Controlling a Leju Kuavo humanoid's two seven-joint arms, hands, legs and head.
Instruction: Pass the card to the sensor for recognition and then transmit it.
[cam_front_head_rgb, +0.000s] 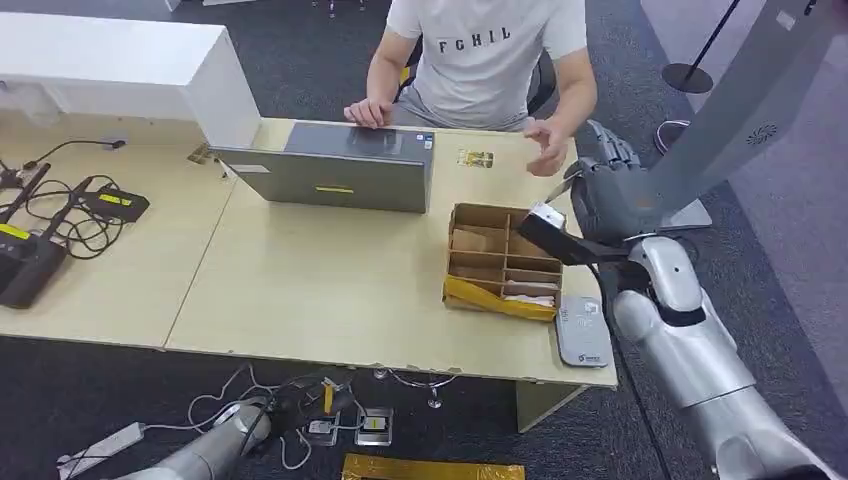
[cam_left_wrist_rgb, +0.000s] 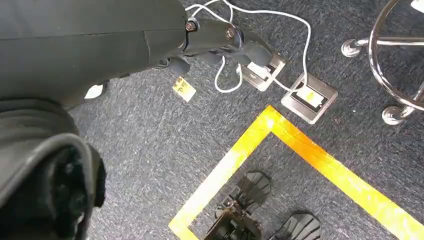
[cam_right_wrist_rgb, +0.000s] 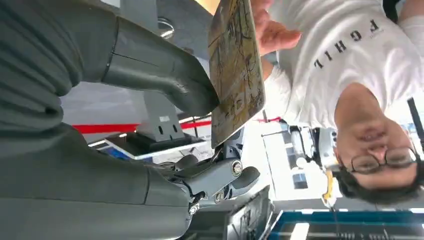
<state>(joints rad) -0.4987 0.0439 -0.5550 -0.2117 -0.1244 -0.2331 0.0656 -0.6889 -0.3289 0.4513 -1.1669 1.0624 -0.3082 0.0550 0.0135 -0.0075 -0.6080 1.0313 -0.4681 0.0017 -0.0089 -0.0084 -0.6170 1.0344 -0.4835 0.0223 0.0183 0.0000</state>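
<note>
My right hand (cam_front_head_rgb: 605, 190) is raised above the table's far right side, past the card sensor (cam_front_head_rgb: 583, 331), a flat grey reader lying at the front right corner. It pinches a yellowish patterned card (cam_right_wrist_rgb: 235, 70) between the thumb (cam_right_wrist_rgb: 160, 70) and the darker fingers (cam_right_wrist_rgb: 220, 177). In the head view the card (cam_front_head_rgb: 562, 188) shows edge-on as a thin sliver. A person's open hand (cam_front_head_rgb: 545, 150) hovers just beyond the card, close to it but apart. My left hand (cam_left_wrist_rgb: 220, 37) hangs beside the body over the floor, holding nothing.
A compartmented cardboard box (cam_front_head_rgb: 500, 262) stands left of the sensor. A second card (cam_front_head_rgb: 475, 158) lies by a grey laptop (cam_front_head_rgb: 335, 175). A person in a white shirt (cam_front_head_rgb: 480, 50) sits across the table. A white cabinet (cam_front_head_rgb: 110, 60) and black cabled devices (cam_front_head_rgb: 40, 240) fill the left side.
</note>
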